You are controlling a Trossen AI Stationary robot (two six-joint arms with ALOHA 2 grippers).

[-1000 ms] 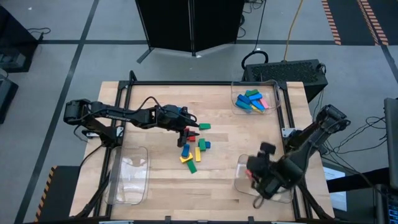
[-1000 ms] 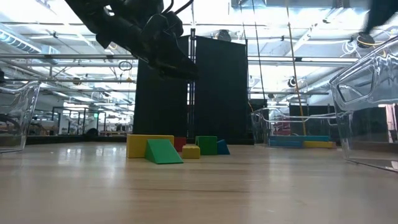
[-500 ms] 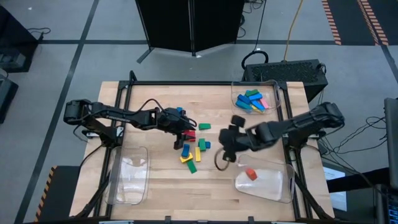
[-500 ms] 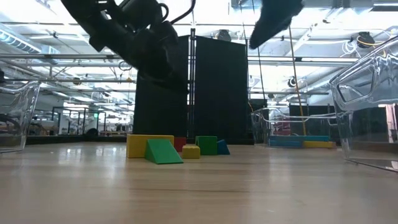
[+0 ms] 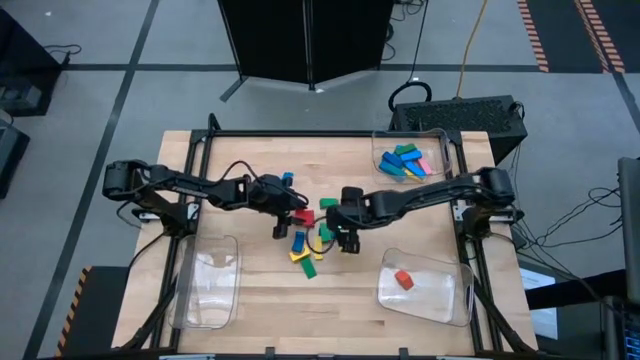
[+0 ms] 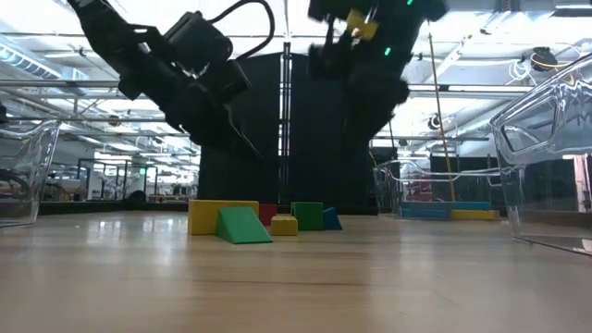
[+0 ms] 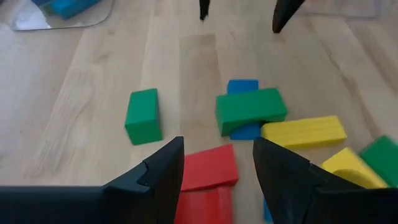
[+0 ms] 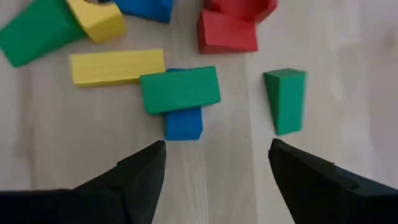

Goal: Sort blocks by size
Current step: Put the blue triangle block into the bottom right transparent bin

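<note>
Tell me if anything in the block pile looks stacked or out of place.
One thing: a green block lies crosswise on top of a blue block, near the long yellow block. Most of the others lie flat on the table. Both grippers, left and right, are open over the pile, holding nothing.

Blocks [image 6: 250,220] clustered mid-table, two dark arms above, clear tray [image 6: 546,157] beside

The bench [image 5: 250,290] is pale wood with a matt, fine grain. The blocks [image 8: 180,90] look smooth and matt. The trays [image 5: 425,295] are clear, glossy plastic.
</note>
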